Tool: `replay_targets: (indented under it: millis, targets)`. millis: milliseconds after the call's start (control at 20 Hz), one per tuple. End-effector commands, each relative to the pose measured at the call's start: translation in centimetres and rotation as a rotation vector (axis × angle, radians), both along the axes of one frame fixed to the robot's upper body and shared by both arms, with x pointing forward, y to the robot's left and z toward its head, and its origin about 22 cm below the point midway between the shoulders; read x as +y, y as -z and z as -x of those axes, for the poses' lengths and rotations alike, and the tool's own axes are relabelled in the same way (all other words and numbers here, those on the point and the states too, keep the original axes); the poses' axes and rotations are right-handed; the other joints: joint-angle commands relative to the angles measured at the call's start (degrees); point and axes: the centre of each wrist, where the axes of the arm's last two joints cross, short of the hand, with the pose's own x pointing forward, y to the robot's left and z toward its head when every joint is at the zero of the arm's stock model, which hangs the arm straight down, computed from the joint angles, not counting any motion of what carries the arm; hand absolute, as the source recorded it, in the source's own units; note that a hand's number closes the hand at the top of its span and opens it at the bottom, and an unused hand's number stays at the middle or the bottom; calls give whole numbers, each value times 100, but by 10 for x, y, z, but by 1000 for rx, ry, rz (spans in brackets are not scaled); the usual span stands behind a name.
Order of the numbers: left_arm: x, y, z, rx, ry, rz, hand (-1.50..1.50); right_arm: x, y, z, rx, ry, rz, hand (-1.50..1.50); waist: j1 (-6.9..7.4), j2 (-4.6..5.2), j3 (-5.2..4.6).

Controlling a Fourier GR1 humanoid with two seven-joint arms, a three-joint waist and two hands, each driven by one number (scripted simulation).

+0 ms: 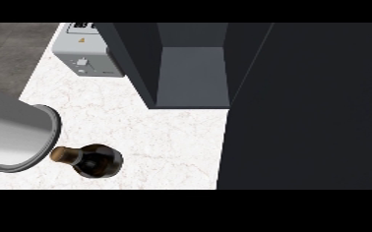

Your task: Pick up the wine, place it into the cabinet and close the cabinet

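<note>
Wine bottle (94,160) on the white marble counter (160,137), near its front-left corner, outside the cabinet (193,73) and well apart from it. Dark glass, round body seen from above, with a brown cork-coloured top (64,154) pointing toward the counter's left edge. Upright or leaning: hard to tell from this steep angle. Nothing gripping or touching the bottle's body.

Just beside the bottle's top, a round pale part of the robot's own arm with a darker grey rim, cut off by the left border of the head view. Top and rim meeting or merely close: cannot tell.

At the counter's back edge, the cabinet, dark-walled and standing open toward the front. Inside, a plain grey floor between two dark side walls, with no bottle on it. Along the cabinet's right side, a broad dark panel (298,118) stretching from the back to the front of the view and covering the counter's right part. Bare marble between the cabinet's open mouth and the bottle.

At the back-left corner of the counter, a light grey toaster (87,54), just beside the cabinet's left wall, with slots on top and a lever and a small knob on the side facing the front. Beyond the counter's left edge, past the toaster, a patch of dark grey floor (25,49).

Neither hand anywhere in the head view, left or right, so fingers apart, together or clamped: cannot tell.
</note>
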Motion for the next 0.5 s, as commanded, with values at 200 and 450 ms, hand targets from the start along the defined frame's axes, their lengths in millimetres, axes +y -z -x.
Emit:
replay_targets:
  millis: [200,450]
  targets:
    - [-28,16,-21,13,-34,-18,-150,-8,-28,24,-51,-50,-47,-150,-53,10,3]
    - [-8,21,-12,27,-97,-20,-150,-3,-24,42,-42,-51,-15,-150,4,-10,0]
